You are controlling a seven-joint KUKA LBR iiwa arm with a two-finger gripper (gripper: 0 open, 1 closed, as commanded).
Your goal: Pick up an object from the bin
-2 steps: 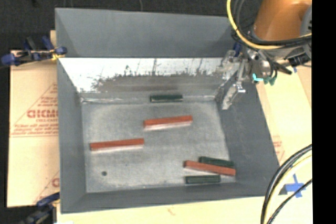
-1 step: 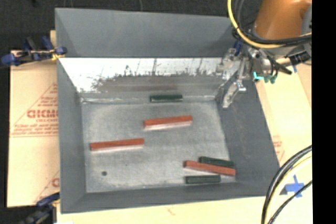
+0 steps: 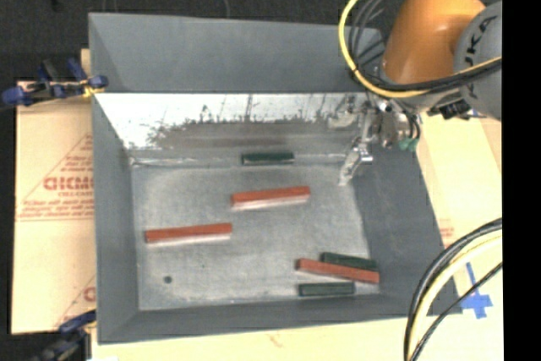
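Note:
My gripper (image 3: 353,162) hangs over the bin's far right corner, above the floor, with nothing between its fingers. Its metal fingers point down and to the left, close together. The nearest thing is a short dark green bar (image 3: 267,157) lying along the back wall, to the gripper's left. A red-brown bar (image 3: 270,198) lies a little nearer the middle of the bin, below and left of the gripper.
Another red-brown bar (image 3: 188,233) lies at the left of the floor. By the front right corner sit a red-brown bar (image 3: 336,270) and two dark green bars (image 3: 348,260) (image 3: 326,290) close together. The bin's sloping walls rise on all sides.

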